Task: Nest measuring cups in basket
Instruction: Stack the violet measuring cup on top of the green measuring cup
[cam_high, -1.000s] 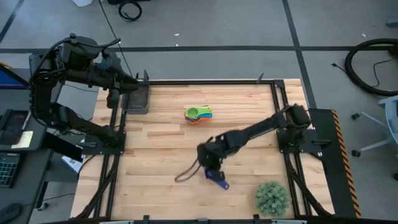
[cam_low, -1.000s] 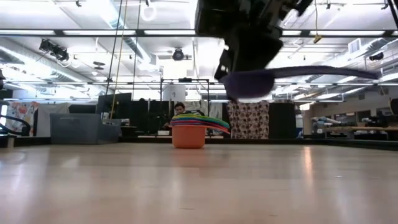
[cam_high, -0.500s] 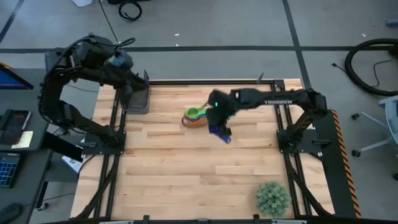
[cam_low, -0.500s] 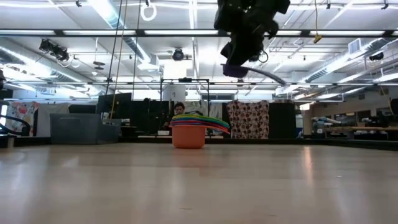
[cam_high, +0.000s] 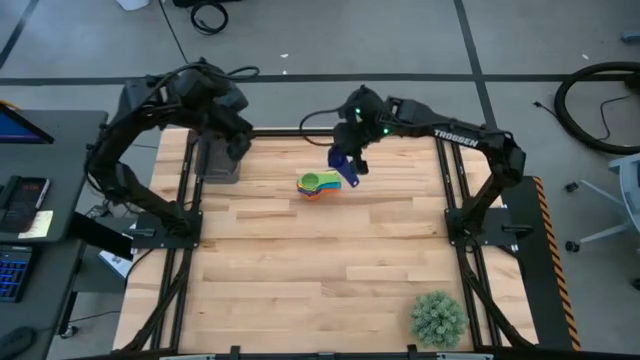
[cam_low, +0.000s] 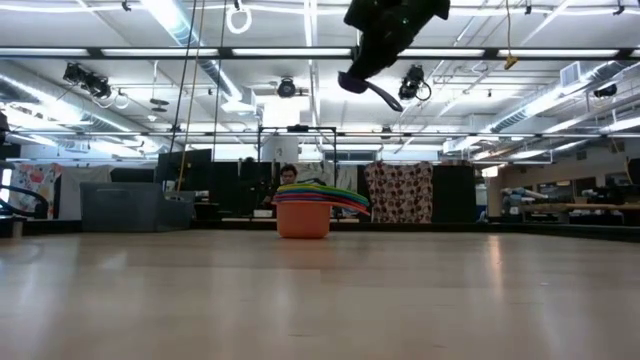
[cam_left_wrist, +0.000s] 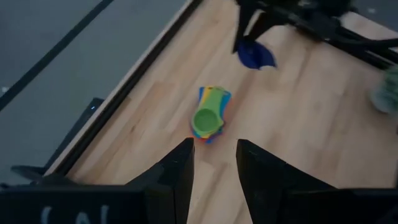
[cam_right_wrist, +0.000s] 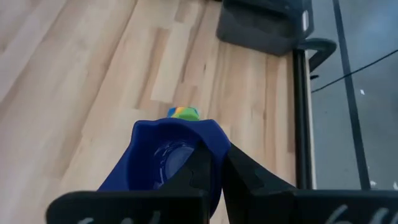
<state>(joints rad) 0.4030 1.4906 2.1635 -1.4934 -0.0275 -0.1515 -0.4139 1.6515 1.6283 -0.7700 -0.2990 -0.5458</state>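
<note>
The right gripper (cam_high: 347, 160) is clamped on the dark blue cup (cam_high: 345, 166) above the nested stack (cam_high: 318, 184); the left gripper (cam_left_wrist: 213, 163) stands apart.

dark blue cup (cam_high: 345, 166) showing above a green-topped, orange-based rainbow stack (cam_high: 319, 185) on pale striped wood table (cam_high: 300, 280)

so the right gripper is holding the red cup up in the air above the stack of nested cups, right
Not quite: the cup is dark blue, not red. The right wrist view shows the right gripper shut on the dark blue cup, and the low view shows it held high in the air above the stack of nested cups on the table.
</note>
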